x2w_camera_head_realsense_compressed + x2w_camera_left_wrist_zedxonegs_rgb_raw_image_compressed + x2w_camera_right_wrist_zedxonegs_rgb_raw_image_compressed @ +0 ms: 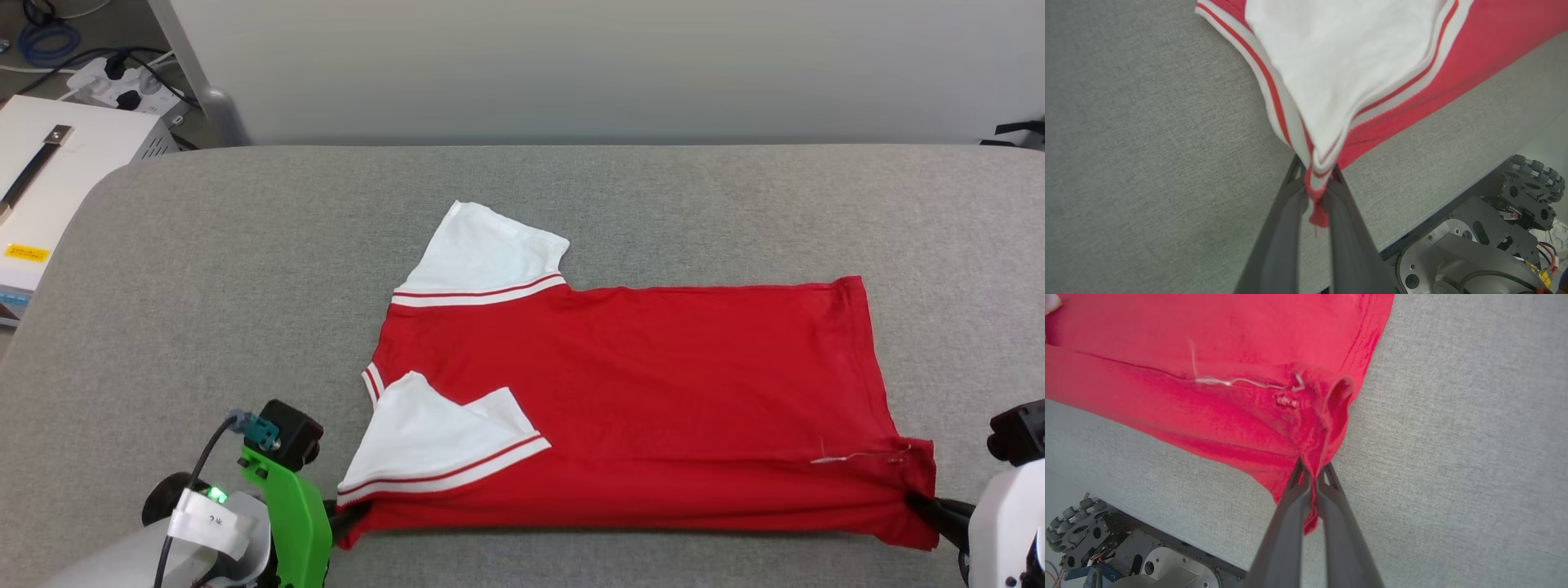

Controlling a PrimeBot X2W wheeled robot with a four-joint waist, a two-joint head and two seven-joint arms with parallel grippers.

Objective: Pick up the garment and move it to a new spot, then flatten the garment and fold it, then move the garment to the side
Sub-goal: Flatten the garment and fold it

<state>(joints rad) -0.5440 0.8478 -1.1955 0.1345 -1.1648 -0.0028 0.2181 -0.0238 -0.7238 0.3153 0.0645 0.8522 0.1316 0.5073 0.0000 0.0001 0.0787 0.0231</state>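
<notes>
1. Head view: flat red garment (637, 392) on the grey worktop (245, 269), white sleeves leftward, near corners in left gripper (349, 513) and right gripper (918, 502).
2. Left wrist view: jaws pinching striped sleeve trim (1274, 94); robot base (1474, 249) beyond worktop edge.
3. Right wrist view: jaws pinching red hem corner (1331, 416); loose white thread (1229, 381).

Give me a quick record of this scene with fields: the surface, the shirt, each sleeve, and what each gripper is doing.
table: grey fabric-covered top
garment: red T-shirt spread across the table, hem toward the robot's right
far sleeve: white, lying out flat
near sleeve: white, folded onto the red body
left gripper: shut on the near corner by the sleeve
right gripper: shut on the near hem corner
</notes>
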